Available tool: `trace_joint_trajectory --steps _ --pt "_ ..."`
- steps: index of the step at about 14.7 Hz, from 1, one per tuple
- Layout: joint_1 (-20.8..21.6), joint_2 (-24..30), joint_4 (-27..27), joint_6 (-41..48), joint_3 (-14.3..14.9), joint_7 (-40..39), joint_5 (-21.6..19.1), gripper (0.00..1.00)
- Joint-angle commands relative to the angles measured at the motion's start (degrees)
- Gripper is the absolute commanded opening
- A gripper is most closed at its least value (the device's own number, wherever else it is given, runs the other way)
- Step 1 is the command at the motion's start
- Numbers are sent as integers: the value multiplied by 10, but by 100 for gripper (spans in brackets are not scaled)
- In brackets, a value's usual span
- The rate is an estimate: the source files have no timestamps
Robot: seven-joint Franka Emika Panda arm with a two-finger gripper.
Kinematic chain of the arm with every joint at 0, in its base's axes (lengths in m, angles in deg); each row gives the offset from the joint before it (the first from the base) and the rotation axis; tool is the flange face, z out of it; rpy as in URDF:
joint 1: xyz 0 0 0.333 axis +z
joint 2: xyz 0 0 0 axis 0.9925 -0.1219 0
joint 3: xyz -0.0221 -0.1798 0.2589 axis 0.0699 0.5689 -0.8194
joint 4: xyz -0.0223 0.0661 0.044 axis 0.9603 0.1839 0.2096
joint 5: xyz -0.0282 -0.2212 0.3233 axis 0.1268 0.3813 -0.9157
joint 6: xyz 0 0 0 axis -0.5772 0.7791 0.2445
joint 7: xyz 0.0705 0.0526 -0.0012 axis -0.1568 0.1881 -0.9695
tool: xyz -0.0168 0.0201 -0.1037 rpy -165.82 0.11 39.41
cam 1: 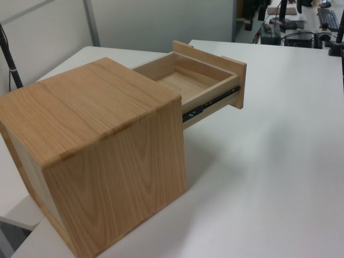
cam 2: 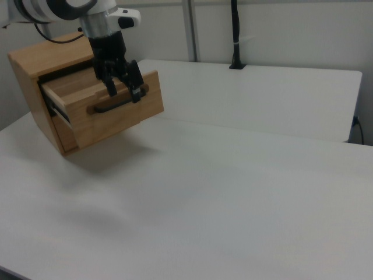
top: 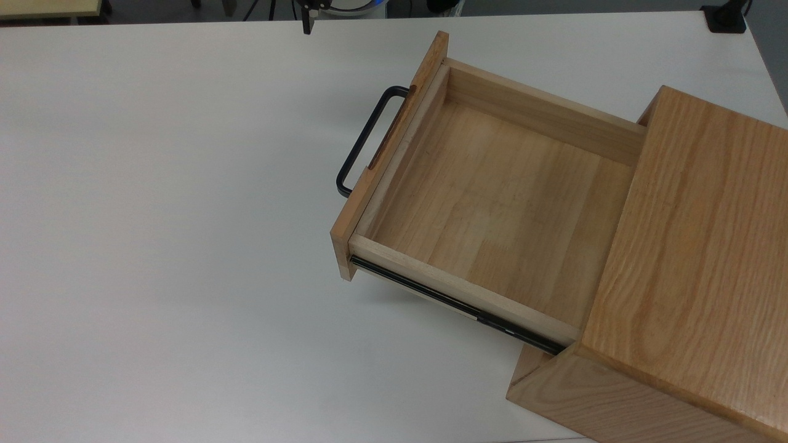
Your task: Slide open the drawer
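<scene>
Here the oak casing [top: 689, 258] is taken as landmark: the drawer [top: 492, 203] is seen drawn far out of it, interior bare, so the sliding is judged essentially done. The gripper [cam 2: 123, 86], fingers apart and clasping nothing, is shown before the drawer's handle [cam 2: 116, 104].

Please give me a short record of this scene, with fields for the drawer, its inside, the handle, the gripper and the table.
drawer: slid far out of the oak casing, black side rail exposed
inside: bare wooden floor, nothing in it
handle: black U-shaped bar on the front panel; in the top view nothing grips it
gripper: fingers apart, holding nothing; the right view shows it in front of the drawer's front panel
table: white, carries the casing
</scene>
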Motion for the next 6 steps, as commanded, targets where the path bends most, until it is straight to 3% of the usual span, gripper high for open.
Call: trace_joint_trajectory --steps 1,6 --pt "7 37 -57 -31 9 -84 6 100" --pt "19 36 -60 -47 14 -88 6 100"
